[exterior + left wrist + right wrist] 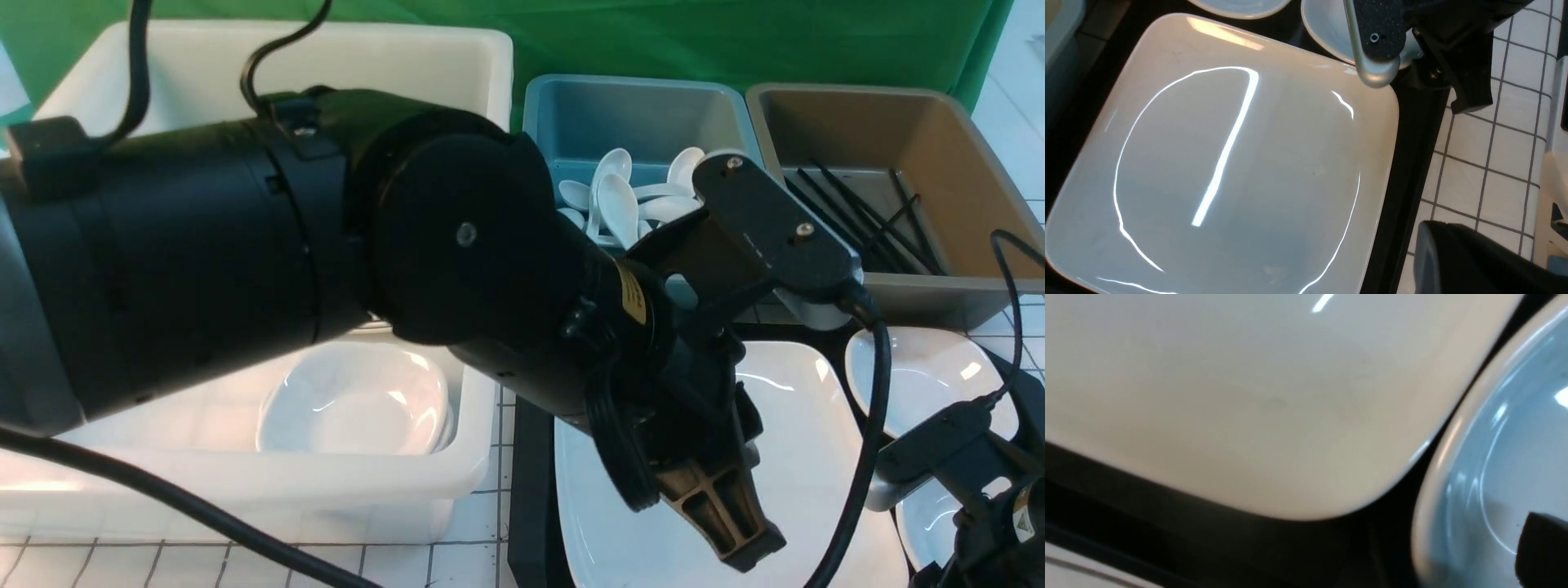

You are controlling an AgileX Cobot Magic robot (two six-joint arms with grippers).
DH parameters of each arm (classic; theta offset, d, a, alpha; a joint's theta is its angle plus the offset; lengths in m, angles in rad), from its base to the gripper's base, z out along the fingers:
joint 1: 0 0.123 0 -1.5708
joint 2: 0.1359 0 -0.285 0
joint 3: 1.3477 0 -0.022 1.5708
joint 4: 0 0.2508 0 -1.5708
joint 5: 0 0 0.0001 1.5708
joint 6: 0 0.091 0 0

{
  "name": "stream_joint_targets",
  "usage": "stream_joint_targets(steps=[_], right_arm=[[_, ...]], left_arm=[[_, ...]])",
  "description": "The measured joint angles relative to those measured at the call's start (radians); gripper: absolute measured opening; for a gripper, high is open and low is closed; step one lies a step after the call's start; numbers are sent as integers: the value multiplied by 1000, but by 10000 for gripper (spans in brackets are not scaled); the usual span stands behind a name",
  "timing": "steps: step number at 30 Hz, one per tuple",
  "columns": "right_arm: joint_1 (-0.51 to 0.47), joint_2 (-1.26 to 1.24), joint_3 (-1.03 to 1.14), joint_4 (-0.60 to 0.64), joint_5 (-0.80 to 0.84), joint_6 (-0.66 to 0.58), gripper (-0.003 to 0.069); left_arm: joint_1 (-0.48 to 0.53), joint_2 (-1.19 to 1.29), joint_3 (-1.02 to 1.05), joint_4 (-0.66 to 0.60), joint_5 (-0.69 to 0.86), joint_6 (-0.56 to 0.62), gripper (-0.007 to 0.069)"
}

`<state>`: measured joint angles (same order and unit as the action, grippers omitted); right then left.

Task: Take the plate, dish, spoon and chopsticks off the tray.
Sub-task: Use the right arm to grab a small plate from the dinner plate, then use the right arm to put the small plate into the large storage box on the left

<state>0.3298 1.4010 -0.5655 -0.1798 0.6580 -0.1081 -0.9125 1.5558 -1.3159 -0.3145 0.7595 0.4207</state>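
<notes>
Presently the plate [800,457] lies flat on the tray [531,490], with a small dish [1494,457] just beside it. The left fingers [722,514] hang over the plate and the right fingers [1543,547] over the dish. I cannot tell how wide either pair stands. Spoons [618,200] lie in the blue bin [637,106], chopsticks [857,216] in the brown bin [898,122].

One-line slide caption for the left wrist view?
Empty white square plate on the black tray, small white dishes beyond one edge, checked tabletop alongside.

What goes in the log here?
plate: on tray | left gripper: over plate, jaws unclear | right gripper: at dish, jaws unclear | spoons: blue bin | chopsticks: brown bin
</notes>
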Motion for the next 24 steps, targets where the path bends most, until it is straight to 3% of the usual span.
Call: stream_joint_targets(steps=[7, 10, 19, 24], right_arm=[[0, 48, -1, -17, -17, -2, 358], [0, 46, -8, -30, -25, -18, 253], [1, 32, -73, -14, 98, -25, 201], [1, -61, -159, 11, 220, -10, 52]], left_arm=[[0, 0, 3, -1, -1, 9, 4], [0, 0, 3, -1, -1, 10, 4], [0, 0, 3, 17, -1, 11, 4], [0, 0, 4, 45, -1, -3, 4]])
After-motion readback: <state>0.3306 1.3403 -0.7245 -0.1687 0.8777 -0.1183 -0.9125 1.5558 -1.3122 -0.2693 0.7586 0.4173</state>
